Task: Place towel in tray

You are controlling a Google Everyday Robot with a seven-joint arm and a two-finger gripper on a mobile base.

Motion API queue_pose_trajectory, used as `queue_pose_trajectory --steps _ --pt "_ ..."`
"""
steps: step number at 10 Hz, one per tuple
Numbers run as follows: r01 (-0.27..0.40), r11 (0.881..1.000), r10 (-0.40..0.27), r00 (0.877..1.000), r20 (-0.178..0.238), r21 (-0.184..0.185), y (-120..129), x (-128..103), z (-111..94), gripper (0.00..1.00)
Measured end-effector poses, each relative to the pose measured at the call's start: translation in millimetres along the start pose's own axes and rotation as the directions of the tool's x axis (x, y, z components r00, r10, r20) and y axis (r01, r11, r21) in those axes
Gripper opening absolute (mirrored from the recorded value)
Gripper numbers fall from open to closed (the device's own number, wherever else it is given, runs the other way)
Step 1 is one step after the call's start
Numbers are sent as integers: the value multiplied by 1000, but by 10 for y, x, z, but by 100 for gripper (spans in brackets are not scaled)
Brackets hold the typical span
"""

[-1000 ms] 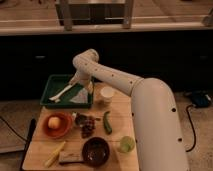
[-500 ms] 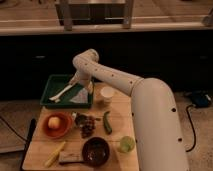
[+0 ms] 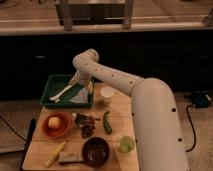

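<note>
A green tray (image 3: 52,88) sits at the back left of the wooden table. A white towel (image 3: 78,95) lies inside it, at the tray's right side, with a separate long white utensil to its left. My white arm reaches from the right over the table, and my gripper (image 3: 84,83) is low over the right part of the tray, just above the towel.
A white cup (image 3: 106,94) stands right of the tray. In front are an orange bowl with a fruit (image 3: 55,124), a dark pile of food (image 3: 88,125), a green vegetable (image 3: 107,122), a dark bowl (image 3: 95,150), a green cup (image 3: 126,144) and a yellow banana (image 3: 54,154).
</note>
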Motion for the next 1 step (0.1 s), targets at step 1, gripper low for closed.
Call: queue_pose_trajectory --steps 1 --pt "0 1000 0 1000 0 0 0 0 0 80"
